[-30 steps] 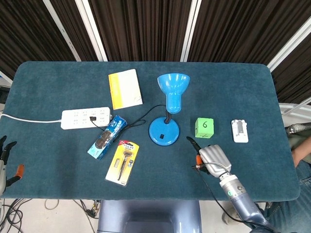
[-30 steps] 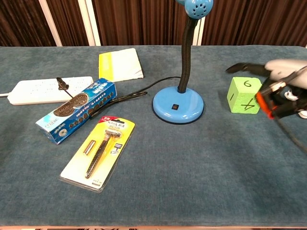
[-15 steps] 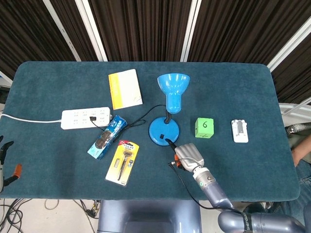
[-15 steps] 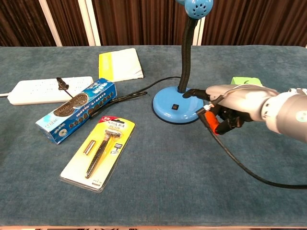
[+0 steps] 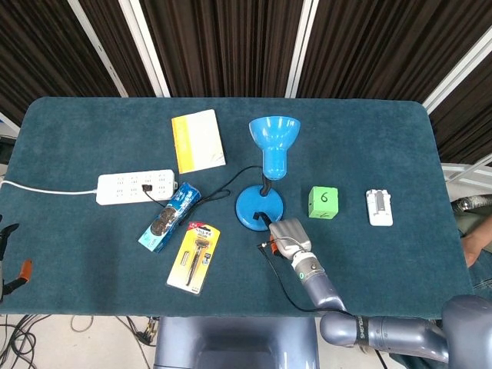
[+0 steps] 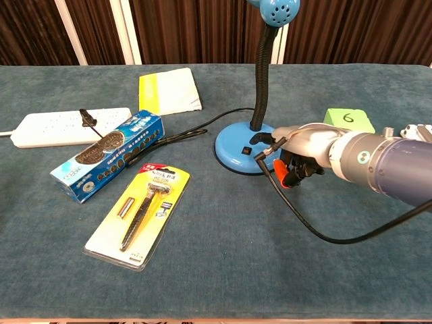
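Note:
A blue desk lamp stands mid-table, with its round base and its shade turned upward. My right hand lies just right of the base. Most of its fingers are curled in, and one outstretched fingertip touches the top of the base near the small black switch. It holds nothing. My left hand shows only partly at the far left edge of the head view, above the table's front corner, with its fingers apart and nothing in them.
A green cube and a small white device sit right of the lamp. To the left are a white power strip, a cookie box, a carded razor and a yellow-edged booklet. The lamp's cord runs to the strip.
My right hand has swept left from in front of the green cube to the lamp base, where its fingertip now rests. The left hand has slipped slightly further out of the frame.

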Available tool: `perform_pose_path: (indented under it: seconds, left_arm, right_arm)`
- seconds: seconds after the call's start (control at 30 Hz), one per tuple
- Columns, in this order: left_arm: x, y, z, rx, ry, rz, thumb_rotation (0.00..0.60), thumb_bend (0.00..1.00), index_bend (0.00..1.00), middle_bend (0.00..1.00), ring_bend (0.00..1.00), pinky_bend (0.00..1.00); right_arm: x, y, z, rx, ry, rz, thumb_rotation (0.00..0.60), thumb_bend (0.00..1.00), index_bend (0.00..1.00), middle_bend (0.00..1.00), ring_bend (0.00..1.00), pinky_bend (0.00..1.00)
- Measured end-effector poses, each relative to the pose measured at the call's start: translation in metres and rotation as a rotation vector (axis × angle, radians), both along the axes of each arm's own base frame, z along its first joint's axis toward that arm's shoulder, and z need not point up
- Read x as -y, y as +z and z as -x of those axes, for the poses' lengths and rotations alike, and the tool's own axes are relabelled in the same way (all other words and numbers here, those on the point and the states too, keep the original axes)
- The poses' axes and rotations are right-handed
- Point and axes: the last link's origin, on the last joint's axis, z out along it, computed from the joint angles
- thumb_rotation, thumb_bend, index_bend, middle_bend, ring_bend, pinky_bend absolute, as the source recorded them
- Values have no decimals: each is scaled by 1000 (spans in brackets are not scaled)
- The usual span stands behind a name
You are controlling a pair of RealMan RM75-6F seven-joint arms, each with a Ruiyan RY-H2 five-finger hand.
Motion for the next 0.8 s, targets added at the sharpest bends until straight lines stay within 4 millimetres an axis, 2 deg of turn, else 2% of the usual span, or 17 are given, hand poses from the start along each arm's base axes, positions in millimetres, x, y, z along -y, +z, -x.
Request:
perform_pose_path:
  seconds: [0.8]
  left_arm:
    - [-1,0,1,-4,3,-2,600,378,160,0,0,0]
  right_arm:
    - [-4,-6,1,-23,10,-13,600,832,0,795,873,927]
